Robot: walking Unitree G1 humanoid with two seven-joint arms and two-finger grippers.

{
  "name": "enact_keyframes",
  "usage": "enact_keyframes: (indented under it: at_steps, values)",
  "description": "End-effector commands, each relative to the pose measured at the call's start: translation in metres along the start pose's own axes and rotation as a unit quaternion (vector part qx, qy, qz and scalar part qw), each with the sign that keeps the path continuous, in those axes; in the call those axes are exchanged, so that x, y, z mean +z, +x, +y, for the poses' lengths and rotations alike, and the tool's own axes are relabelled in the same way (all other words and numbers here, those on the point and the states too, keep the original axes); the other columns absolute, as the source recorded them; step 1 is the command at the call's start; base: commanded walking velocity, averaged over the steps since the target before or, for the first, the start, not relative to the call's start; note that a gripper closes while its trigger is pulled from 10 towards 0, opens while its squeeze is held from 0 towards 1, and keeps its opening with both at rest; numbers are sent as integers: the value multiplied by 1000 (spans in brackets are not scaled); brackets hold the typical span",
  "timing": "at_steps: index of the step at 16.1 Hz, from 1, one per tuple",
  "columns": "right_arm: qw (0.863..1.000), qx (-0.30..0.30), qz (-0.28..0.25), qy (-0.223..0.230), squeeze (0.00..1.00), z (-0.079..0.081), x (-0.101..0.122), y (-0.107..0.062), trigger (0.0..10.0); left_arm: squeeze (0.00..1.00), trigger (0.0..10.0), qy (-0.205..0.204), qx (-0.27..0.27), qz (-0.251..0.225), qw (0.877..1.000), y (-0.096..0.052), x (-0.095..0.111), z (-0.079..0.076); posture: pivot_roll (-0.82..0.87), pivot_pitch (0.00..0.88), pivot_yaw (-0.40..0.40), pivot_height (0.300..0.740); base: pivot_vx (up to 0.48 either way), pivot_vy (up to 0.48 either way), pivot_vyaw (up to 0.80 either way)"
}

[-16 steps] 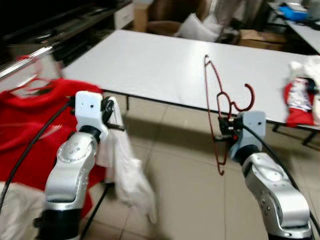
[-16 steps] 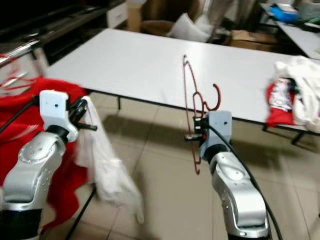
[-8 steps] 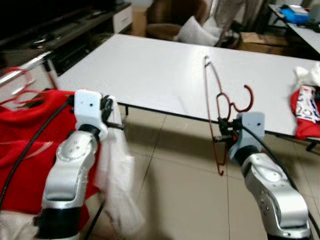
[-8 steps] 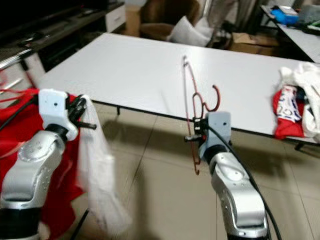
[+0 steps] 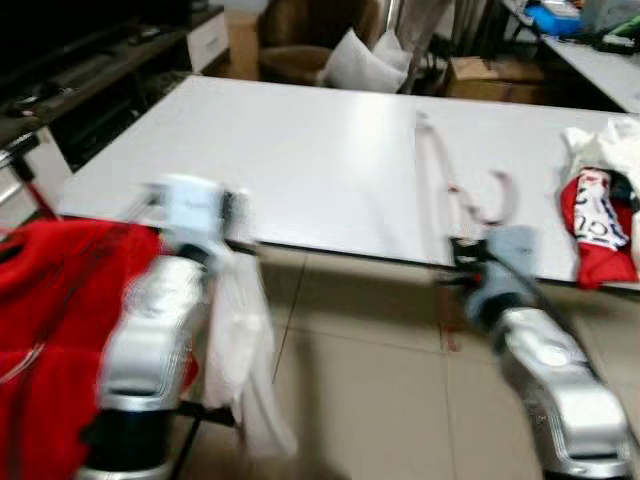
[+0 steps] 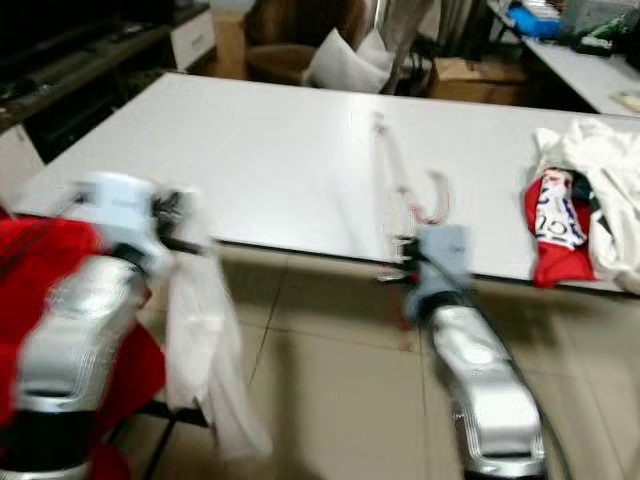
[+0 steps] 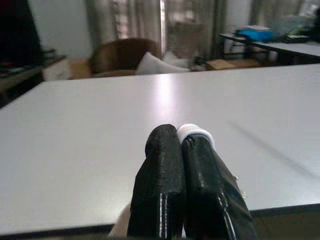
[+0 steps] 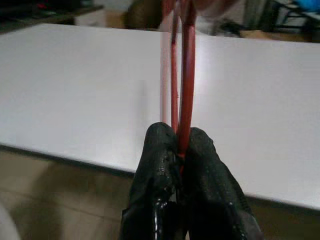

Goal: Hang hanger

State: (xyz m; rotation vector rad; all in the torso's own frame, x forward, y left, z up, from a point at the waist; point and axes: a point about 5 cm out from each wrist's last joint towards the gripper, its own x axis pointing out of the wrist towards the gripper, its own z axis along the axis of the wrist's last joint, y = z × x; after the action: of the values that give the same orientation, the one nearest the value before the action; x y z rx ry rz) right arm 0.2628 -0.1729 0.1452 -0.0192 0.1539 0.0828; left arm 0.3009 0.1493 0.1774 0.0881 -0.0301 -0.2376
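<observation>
White table fills the mid ground w/ tiled floor below; head views blurred. Right gripper clamped tight on thin red hanger, which stands upright in front of table edge, hook toward robot's right. Left gripper pinched closed on white cloth that hangs down beside the arm. Red garment at far left. Red & white clothes pile on table's right end.
</observation>
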Motion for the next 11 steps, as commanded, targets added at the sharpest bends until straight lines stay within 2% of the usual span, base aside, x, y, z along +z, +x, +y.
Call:
enact_keyframes:
  at_steps: [1,11]
  values:
    - [1000,17,-19,0,0,8,8,1,10000,0,10000,8,14,-14,1000,-1,7,10,-99,0,-1,740,352,0,0]
    - [999,36,-24,-10,0,12,8,2,10000,0,10000,10,16,-18,1000,-2,7,12,-101,0,-6,740,357,0,0]
